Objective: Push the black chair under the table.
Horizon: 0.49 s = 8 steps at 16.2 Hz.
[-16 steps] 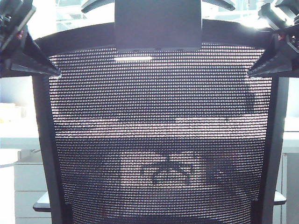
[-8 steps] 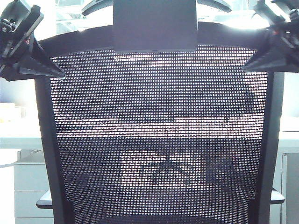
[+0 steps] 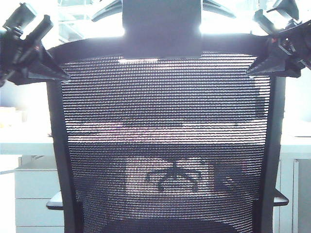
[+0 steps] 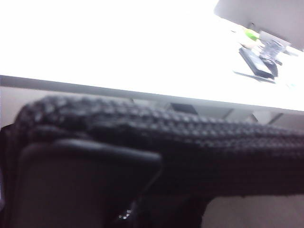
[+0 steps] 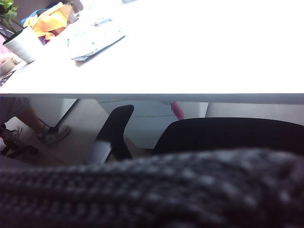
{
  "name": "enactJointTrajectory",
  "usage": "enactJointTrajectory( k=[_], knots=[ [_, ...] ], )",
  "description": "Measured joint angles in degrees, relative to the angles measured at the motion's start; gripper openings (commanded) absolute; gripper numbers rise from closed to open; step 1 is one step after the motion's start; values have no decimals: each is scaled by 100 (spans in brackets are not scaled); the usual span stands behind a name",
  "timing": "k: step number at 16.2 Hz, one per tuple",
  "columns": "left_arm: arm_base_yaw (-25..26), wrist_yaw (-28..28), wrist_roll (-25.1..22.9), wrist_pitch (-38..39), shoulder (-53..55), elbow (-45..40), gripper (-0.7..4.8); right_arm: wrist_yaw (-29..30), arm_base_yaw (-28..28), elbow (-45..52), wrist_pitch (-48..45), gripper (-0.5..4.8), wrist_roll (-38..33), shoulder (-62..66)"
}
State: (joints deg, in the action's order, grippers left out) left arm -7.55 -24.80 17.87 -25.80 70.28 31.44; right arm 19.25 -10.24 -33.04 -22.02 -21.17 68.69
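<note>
Chair: one large black office chair with a see-through mesh back (image 3: 165, 145) fills the exterior view, its back turned to the camera; a solid black headrest bracket (image 3: 161, 29) sits at 12 o'clock on the top rail, and two armrest ends show, one at 8 o'clock (image 3: 56, 201) and one at 4 o'clock (image 3: 278, 199).
Chair position: it stands in front of the long white flat-topped table (image 3: 24, 141), whose top runs as a pale band behind the mesh; in the right wrist view the black seat (image 5: 232, 133) lies below the table's front edge (image 5: 152, 97).
Left gripper: the black two-finger left gripper (image 3: 60, 76) is at 10 o'clock, its tip against the chair's upper left corner; the left wrist view shows only a dark blurred finger (image 4: 80, 185) beside the mesh-covered top rail (image 4: 166, 130), but the jaws are fully shut, holding nothing.
Right gripper: the black right gripper (image 3: 252, 72) is at 2 o'clock, tip against the upper right corner; its wrist view shows the rail's mesh (image 5: 152, 190) close up with the table beyond, and the jaws are fully shut, holding nothing.
Under the table: pale grey drawer unit (image 3: 31, 199) at 8 o'clock; one five-spoke chair base (image 3: 174, 177) seen through the mesh.
On the tabletop: one white plant pot (image 5: 23, 43) and yellow cloth (image 5: 50, 20) in the right wrist view; dark small items (image 4: 259, 61) in the left wrist view, too blurred to name.
</note>
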Motion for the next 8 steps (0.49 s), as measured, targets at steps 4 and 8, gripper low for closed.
enactJointTrajectory(
  k=[4,8],
  knots=[
    [-9,-17,0,-103,621,586,-6,9,7,-278,-138,-3,2,400],
    [-7,-37,-2,-205,1126,1038,-6,37,0,-719,-160,-3,0,909]
  ],
)
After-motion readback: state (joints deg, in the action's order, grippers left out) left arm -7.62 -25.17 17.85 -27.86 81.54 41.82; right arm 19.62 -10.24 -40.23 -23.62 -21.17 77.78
